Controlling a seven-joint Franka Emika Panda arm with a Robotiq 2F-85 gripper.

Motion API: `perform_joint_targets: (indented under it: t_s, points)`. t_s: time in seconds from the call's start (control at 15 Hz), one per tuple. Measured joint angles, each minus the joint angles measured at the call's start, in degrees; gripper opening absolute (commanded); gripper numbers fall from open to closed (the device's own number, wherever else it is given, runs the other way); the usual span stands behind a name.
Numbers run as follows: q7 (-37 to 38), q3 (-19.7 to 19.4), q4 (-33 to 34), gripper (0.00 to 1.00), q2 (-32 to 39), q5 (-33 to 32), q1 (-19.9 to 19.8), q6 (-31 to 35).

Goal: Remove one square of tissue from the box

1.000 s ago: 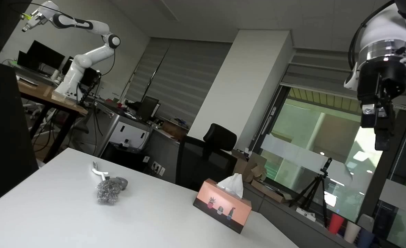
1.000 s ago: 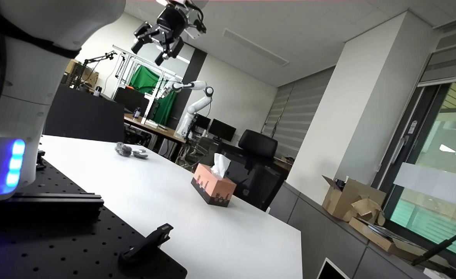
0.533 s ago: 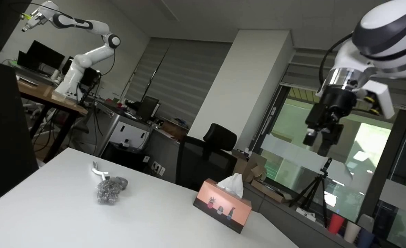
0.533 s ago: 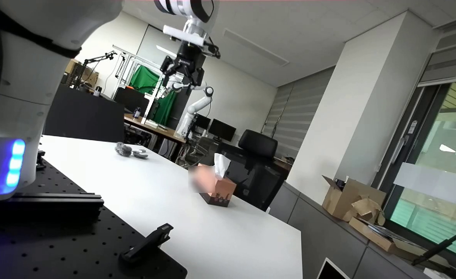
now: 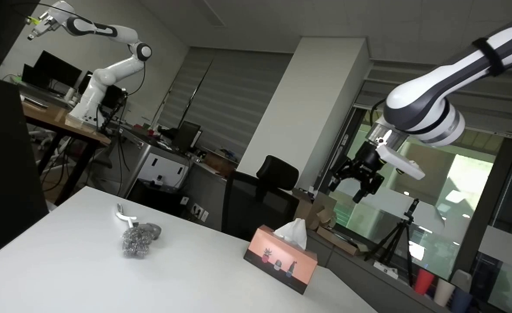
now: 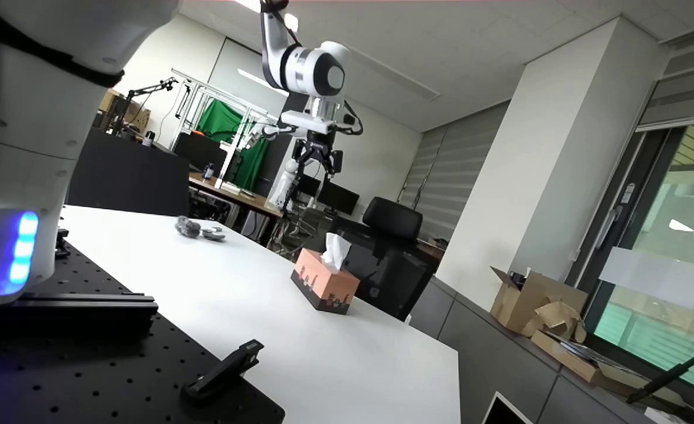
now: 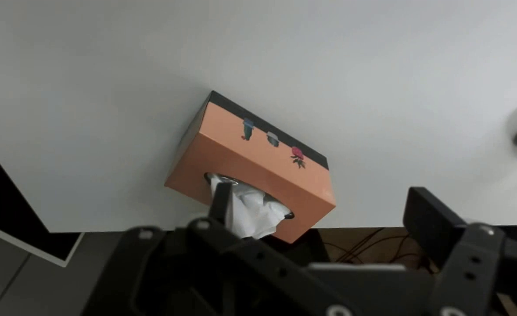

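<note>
Tissue (image 5: 295, 234) stands bunched out of the top of the orange and dark box (image 5: 277, 252), which sits upright on the white table (image 5: 191, 282), near its edge. The tool (image 5: 346, 191) hangs well apart from the box, higher than the tissue in both exterior views, its two fingers (image 5: 360, 195) spread wide. In the wrist view the box shows beyond the fingers, nearer one of them: that finger hides part of the tissue, while the opposite one stands off the box's end. A wiry grey clump (image 5: 135, 243) rests farther along the table.
</note>
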Motion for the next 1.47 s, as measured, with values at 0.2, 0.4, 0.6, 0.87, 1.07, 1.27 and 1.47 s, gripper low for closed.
perform_joint_targets:
  t_s: [0.2, 0.4, 0.6, 0.87, 1.07, 1.27, 1.47]
  points:
    - [1.31, -0.13, 3.4, 1.0, 3.48, -0.54, -0.45, 0.11]
    - [1.6, -0.12, 3.59, 1.0, 3.37, -0.56, -0.38, 0.11]
    - [1.67, -0.12, 3.61, 1.0, 3.36, -0.58, -0.38, 0.1]
    - [1.76, -0.12, 3.62, 1.0, 3.35, -0.6, -0.38, 0.1]
    - [0.36, -0.37, 3.76, 1.0, 3.8, -0.66, -0.28, 0.15]
    - [-6.48, -1.13, 6.46, 1.0, 7.37, -0.48, -0.43, 0.5]
    - [-11.4, -2.99, 12.82, 1.0, 14.37, -4.5, -0.59, 1.17]
